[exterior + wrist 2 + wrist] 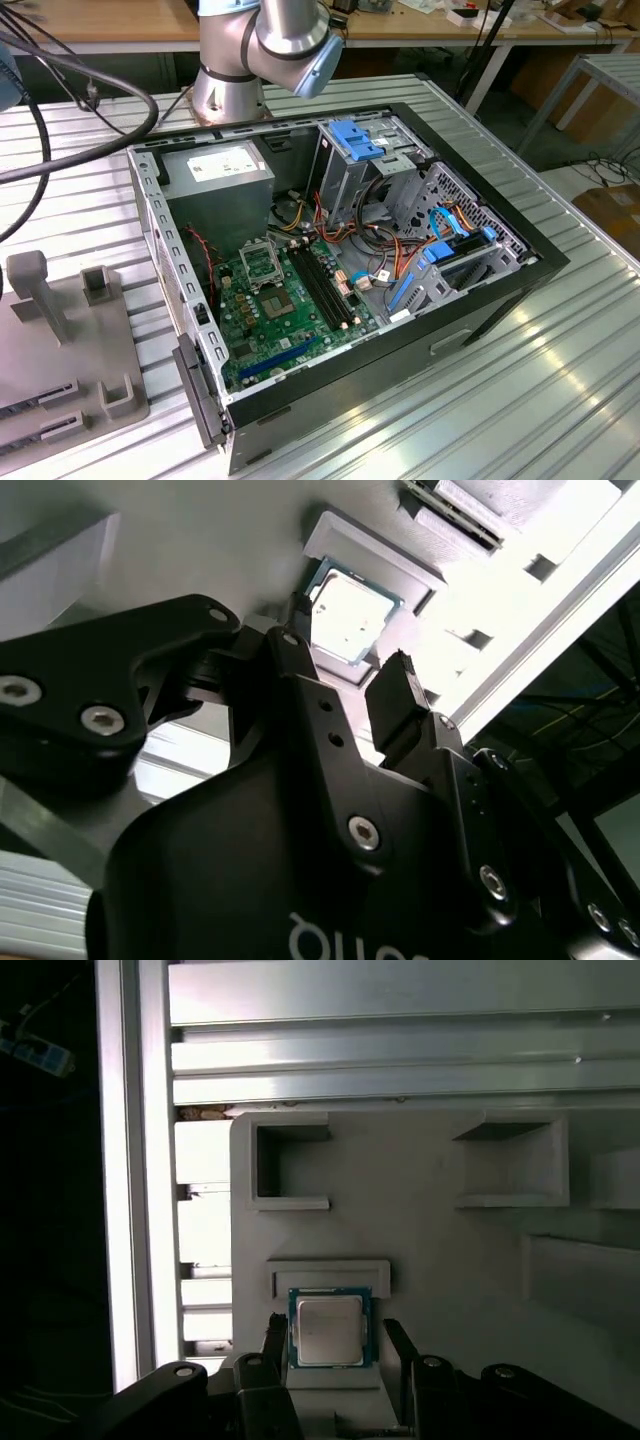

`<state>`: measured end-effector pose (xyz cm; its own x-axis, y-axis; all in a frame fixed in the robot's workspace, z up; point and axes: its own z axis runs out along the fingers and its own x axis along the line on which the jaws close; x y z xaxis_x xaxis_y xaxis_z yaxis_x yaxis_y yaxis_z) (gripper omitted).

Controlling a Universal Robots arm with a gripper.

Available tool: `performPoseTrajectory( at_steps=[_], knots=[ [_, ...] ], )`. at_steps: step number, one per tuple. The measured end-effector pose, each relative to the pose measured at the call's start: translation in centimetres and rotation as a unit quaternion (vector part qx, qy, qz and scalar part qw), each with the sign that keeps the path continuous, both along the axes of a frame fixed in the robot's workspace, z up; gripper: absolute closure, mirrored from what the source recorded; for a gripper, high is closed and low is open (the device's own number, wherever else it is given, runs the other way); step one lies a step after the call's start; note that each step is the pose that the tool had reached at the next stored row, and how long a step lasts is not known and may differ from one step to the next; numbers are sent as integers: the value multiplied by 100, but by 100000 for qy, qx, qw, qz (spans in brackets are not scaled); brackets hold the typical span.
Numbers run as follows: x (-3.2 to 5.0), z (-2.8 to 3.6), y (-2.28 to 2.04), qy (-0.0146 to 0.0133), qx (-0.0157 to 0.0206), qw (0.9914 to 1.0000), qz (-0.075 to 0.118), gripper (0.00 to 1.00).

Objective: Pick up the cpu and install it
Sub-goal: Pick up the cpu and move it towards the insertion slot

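The gripper (335,1345) is held apart, astride the cpu (330,1330) in its grey tray (440,1240). If closed off-centre, the cpu could be tilted, jammed or dropped.

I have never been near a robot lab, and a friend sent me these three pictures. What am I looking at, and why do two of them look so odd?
The exterior view comes from a camera standing off the machine. It shows the lower part of a silver robot arm behind an open computer case on a ribbed metal table. Inside the case lies the green motherboard. At the exterior view's left sits a grey fixture tray.

The two wrist views look odd because their cameras ride on the arm and look past its black gripper. In both wrist views the cpu, a small silver square with a green rim, lies in a recess of a grey holder. The gripper's fingers stand open, one on each side of the cpu. Nothing is held yet.
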<state>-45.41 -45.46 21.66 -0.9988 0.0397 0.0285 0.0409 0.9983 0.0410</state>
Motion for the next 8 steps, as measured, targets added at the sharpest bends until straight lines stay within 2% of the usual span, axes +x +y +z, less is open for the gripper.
performPoseTrajectory(
  at_steps=[8],
  knots=[
    [-2, -35, 23, 11, -30, 99999, -406, 49]
  ],
)
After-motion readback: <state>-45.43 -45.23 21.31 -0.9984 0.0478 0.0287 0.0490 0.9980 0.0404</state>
